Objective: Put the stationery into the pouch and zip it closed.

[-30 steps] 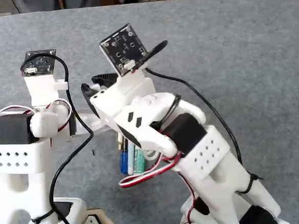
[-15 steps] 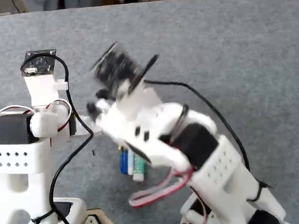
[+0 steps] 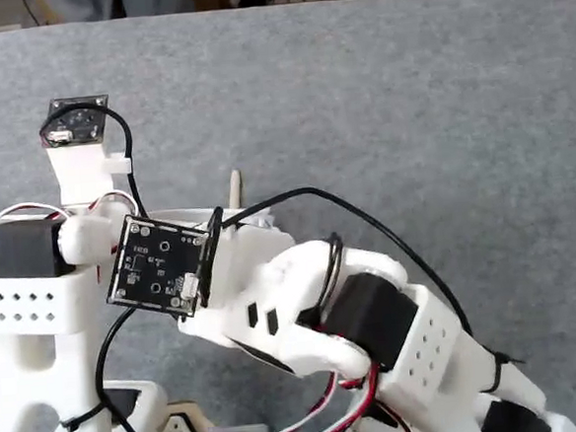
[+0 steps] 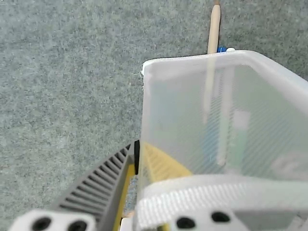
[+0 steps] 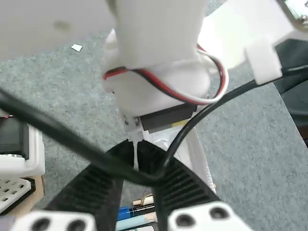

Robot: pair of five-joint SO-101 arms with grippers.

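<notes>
A translucent pouch [image 4: 202, 125] is held at its edge by my left gripper [image 4: 139, 155], shut on it with a ridged grey finger [image 4: 103, 180] outside. Through its wall I see pens and a wooden pencil [image 4: 213, 29] whose end pokes past the white rim [image 4: 187, 58]. In the high view that pencil end [image 3: 234, 186] shows beyond the right arm's wrist [image 3: 242, 269]. My right gripper [image 5: 137, 147] has its black fingers [image 5: 98, 190] pinched on a small white tab [image 5: 133, 135] at the pouch's end, right under the left arm's body. A blue pen [image 5: 137, 212] lies below.
Grey felt covers the table [image 3: 438, 97]. The two arms are crowded together at the near left; the right arm's camera board [image 3: 159, 266] almost touches the left arm [image 3: 34, 254]. A black cable [image 5: 72, 144] crosses in front of the right gripper. Open room lies far and right.
The right arm has swung down and toward the left arm, its camera board dropping from mid-table to beside the left arm. It now covers the pens; the pencil end has come into sight.
</notes>
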